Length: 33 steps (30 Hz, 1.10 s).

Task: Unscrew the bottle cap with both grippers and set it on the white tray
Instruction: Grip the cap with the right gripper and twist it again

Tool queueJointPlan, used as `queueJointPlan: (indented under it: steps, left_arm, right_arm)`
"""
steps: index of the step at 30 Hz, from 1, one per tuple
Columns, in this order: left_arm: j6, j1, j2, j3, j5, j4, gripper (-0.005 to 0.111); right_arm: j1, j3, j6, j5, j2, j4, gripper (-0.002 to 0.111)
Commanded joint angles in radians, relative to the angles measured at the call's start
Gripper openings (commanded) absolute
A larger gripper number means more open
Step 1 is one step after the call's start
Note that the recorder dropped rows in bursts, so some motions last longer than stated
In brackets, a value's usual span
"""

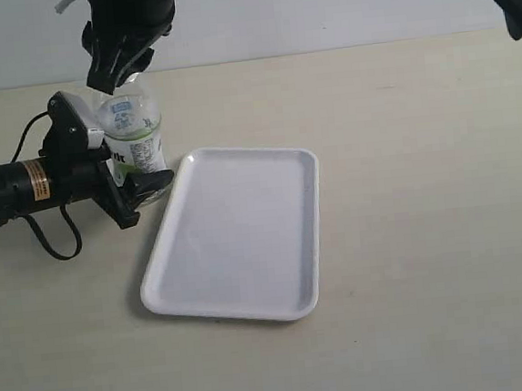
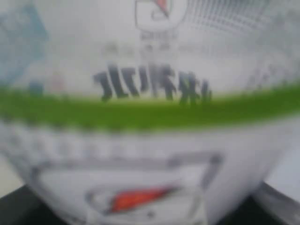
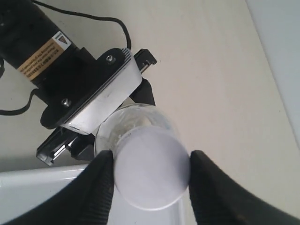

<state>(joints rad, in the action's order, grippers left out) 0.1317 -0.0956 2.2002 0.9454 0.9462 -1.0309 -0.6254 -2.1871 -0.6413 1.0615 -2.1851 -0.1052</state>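
Note:
The clear bottle (image 1: 133, 133) with its white-green label stands upright just left of the white tray (image 1: 238, 243). My left gripper (image 1: 120, 149), with a cylindrical body and a yellow label, reaches in from the left and is shut on the bottle's body. The blurred label (image 2: 150, 93) fills the left wrist view. My right gripper (image 3: 151, 172) comes down from above. Its black fingers (image 3: 101, 187) press both sides of the white bottle cap (image 3: 151, 166), which sits on top of the neck. In the exterior view the right gripper (image 1: 124, 68) hides the cap.
A black cable (image 1: 50, 237) loops on the table beside the left arm. A corner of the tray (image 3: 37, 187) lies right under the bottle top in the right wrist view. Dark arm parts (image 1: 511, 4) hang at the upper right. A pale wall closes the back.

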Motion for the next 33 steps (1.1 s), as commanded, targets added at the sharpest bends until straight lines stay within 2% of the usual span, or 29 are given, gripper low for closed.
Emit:
queueJointPlan:
  steps: [1, 19, 31, 33]
  left_arm:
    - [0.011, -0.005, -0.014, -0.003, 0.022, 0.016, 0.000]
    - [0.011, -0.005, -0.014, -0.003, 0.022, 0.017, 0.000]
    - [0.011, -0.005, -0.014, -0.003, 0.022, 0.017, 0.000]
    - [0.011, -0.005, -0.014, -0.003, 0.022, 0.017, 0.000]
  right_arm:
    - [-0.003, -0.007, -0.161, -0.044, -0.002, -0.027, 0.000]
    - [-0.003, -0.007, -0.656, -0.070, -0.003, -0.124, 0.000]
    - [-0.003, -0.007, -0.769, -0.029, -0.002, -0.116, 0.000]
    - [-0.003, -0.007, -0.746, -0.015, 0.002, -0.120, 0.003]
